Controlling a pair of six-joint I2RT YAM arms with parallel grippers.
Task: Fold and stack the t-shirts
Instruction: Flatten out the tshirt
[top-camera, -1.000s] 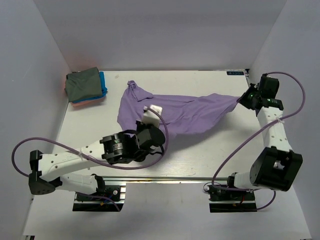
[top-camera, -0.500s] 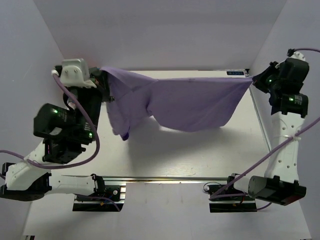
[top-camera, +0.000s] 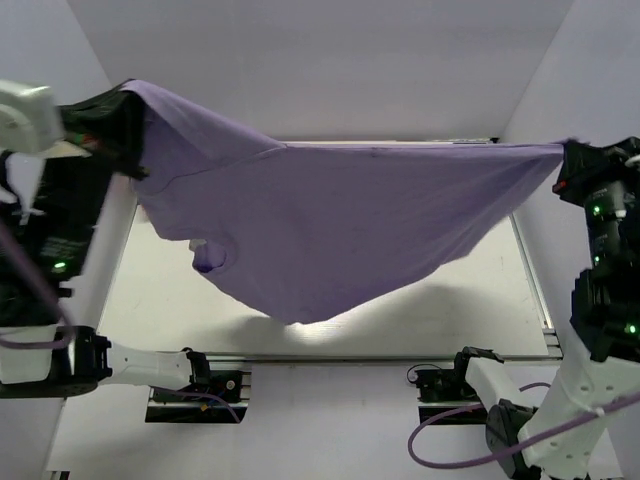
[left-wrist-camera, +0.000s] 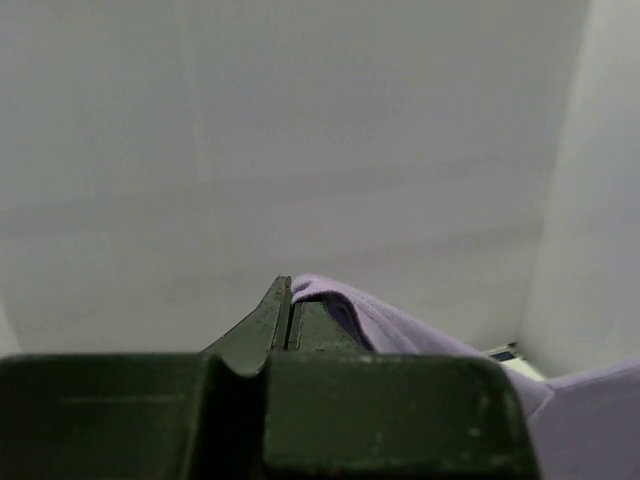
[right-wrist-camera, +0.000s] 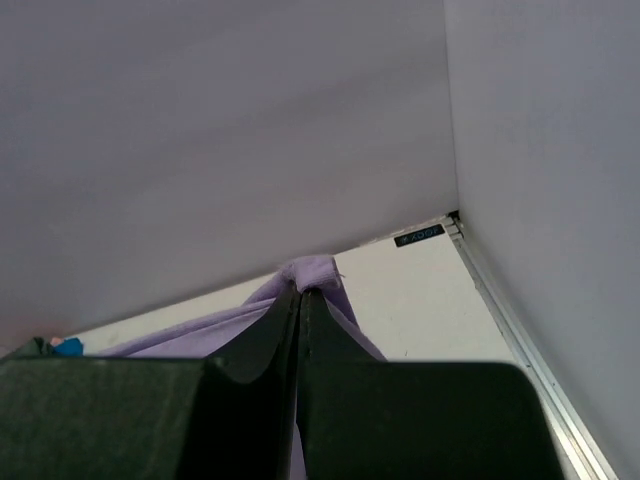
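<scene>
The lavender-purple shirt (top-camera: 330, 220) hangs spread in the air between both arms, high above the table, its lowest fold sagging toward the front centre. My left gripper (top-camera: 128, 95) is shut on its left corner at the upper left; the cloth (left-wrist-camera: 400, 325) drapes over the fingertips in the left wrist view. My right gripper (top-camera: 562, 152) is shut on the right corner at the far right; a pinch of cloth (right-wrist-camera: 312, 272) sticks up between its closed fingers. The folded olive-grey, blue and pink shirts are hidden behind the raised shirt and the left arm.
The white table (top-camera: 470, 300) shows below the shirt, with a metal rail (top-camera: 530, 270) along its right edge. White walls close in at the back and both sides. The arm bases (top-camera: 200, 385) sit at the near edge.
Both arms rose sharply, lifting the shirt off the table and stretching it wide in the air. The left gripper went from the table's middle to the upper left.
</scene>
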